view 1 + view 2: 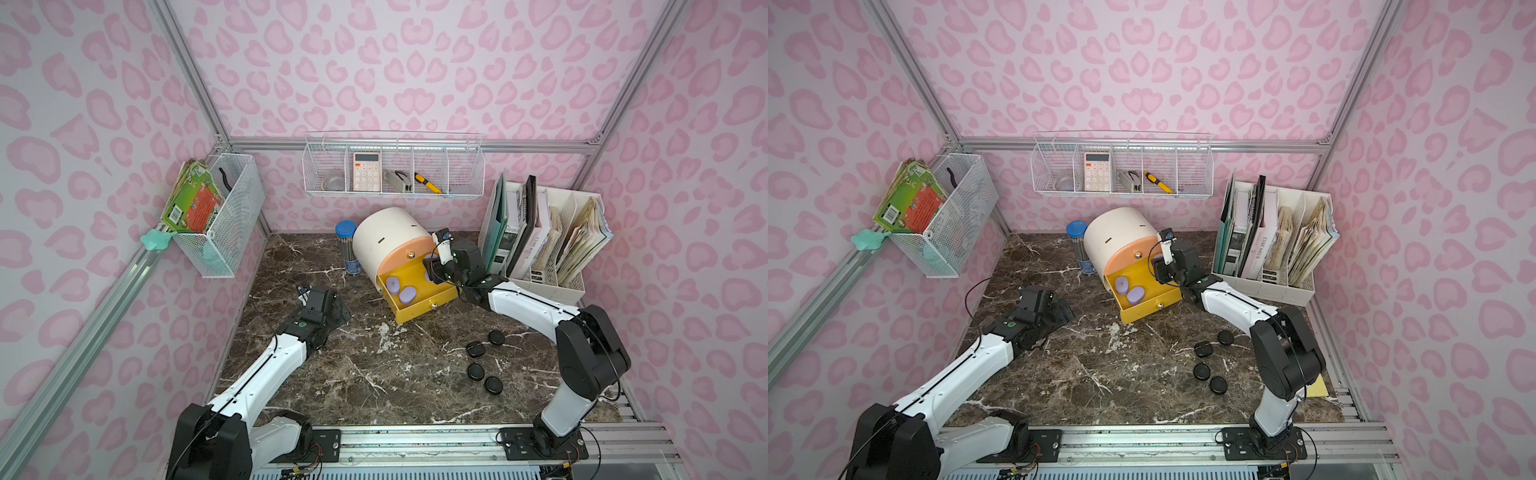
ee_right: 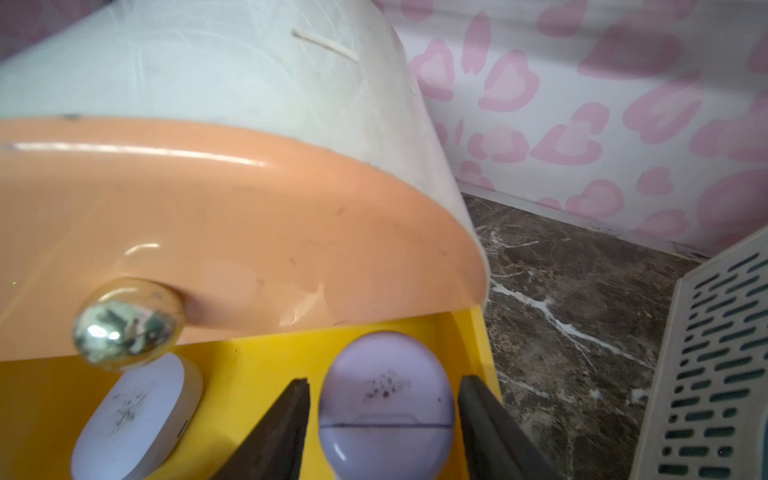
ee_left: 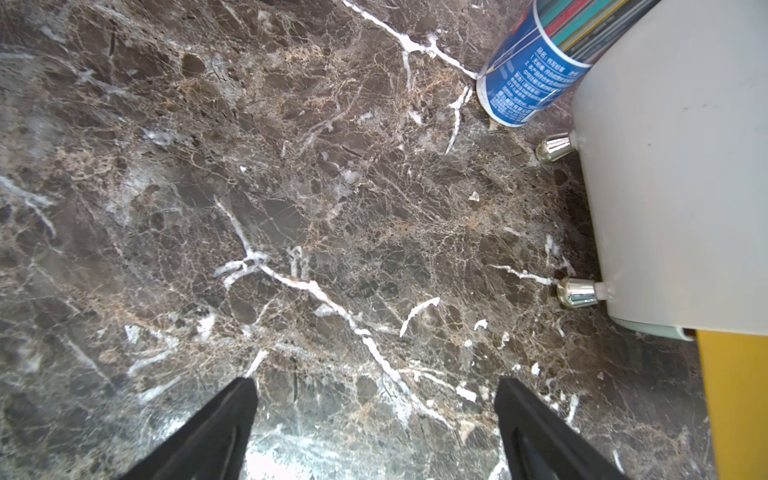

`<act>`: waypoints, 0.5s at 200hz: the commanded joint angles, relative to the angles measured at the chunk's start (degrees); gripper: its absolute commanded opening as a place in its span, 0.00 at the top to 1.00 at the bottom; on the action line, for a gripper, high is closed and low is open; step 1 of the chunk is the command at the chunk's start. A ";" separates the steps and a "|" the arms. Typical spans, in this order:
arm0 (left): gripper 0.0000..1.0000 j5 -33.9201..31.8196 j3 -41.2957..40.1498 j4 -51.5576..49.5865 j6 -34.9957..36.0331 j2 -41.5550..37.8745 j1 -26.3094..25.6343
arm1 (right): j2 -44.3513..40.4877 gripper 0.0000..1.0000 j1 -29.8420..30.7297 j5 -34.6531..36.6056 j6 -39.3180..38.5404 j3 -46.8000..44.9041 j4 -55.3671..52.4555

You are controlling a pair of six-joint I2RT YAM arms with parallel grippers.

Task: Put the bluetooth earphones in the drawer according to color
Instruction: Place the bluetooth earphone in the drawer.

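Note:
The white barrel-shaped drawer cabinet (image 1: 384, 237) (image 1: 1117, 232) stands at the back, its yellow drawer (image 1: 419, 305) (image 1: 1148, 305) pulled out under the shut peach one (image 2: 249, 232). Lilac earphone cases (image 1: 392, 284) (image 1: 1136, 295) lie in the yellow drawer. My right gripper (image 1: 432, 270) (image 1: 1158, 270) (image 2: 384, 379) reaches into that drawer, open, with a lilac case (image 2: 386, 415) between its fingers and a narrow gap on each side. Another lilac case (image 2: 133, 415) lies beside it. Several black cases (image 1: 476, 370) (image 1: 1203, 349) lie on the marble at the right. My left gripper (image 1: 322, 301) (image 1: 1044, 301) (image 3: 374, 380) sits low at the left, open and empty.
A blue-lidded pencil tube (image 1: 347, 249) (image 3: 528, 83) stands left of the cabinet. The white slotted file rack (image 1: 544, 249) (image 2: 715, 353) with books stands close behind my right arm. A wire shelf (image 1: 395, 170) and a mesh basket (image 1: 224, 216) hang on the walls.

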 commanded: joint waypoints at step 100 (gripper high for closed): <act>0.07 9.47 6.22 -0.99 2.41 2.94 -0.84 | -14.18 0.23 0.00 -3.63 1.58 -7.81 -3.92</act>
